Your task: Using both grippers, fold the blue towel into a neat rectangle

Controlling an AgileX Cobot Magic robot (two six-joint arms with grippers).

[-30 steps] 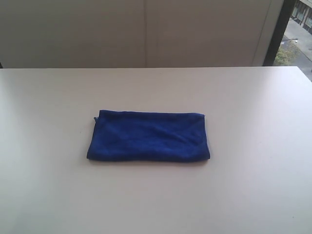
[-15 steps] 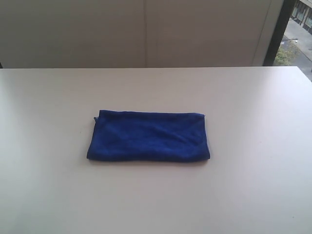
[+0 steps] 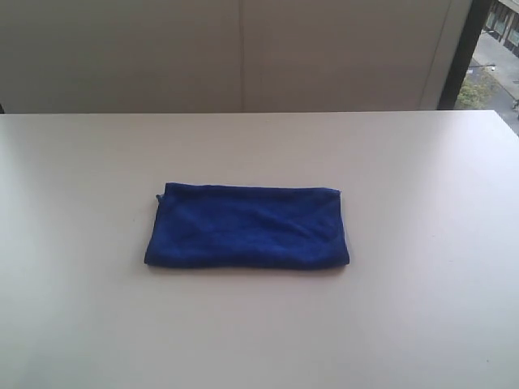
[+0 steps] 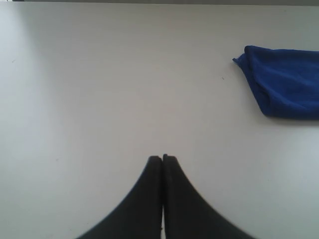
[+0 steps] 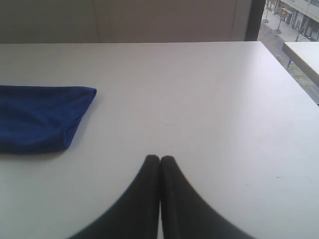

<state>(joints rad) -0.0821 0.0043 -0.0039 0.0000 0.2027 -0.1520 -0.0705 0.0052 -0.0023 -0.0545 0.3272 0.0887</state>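
A pale, matte white surface (image 3: 422,308) fills most of the exterior view. Behind it is a plain beige wall (image 3: 162,57), and a dark-framed window strip (image 3: 495,57) at about 1 o'clock shows a street outside. The deep royal-blue soft microfibre towel (image 3: 247,227) lies flat near the middle of the surface. It is folded into a long rectangle whose long sides run from 9 to 3 o'clock. Its 9 o'clock end looks slightly rumpled. The black left gripper (image 4: 162,158) is over bare surface, its jaws pressed together with nothing between them. One end of the towel (image 4: 284,82) lies well apart from its tips. The black right gripper (image 5: 160,158) is also over bare surface, jaws pressed together and empty, and the other end of the towel (image 5: 35,117) lies well apart from it. Neither gripper touches the surface.
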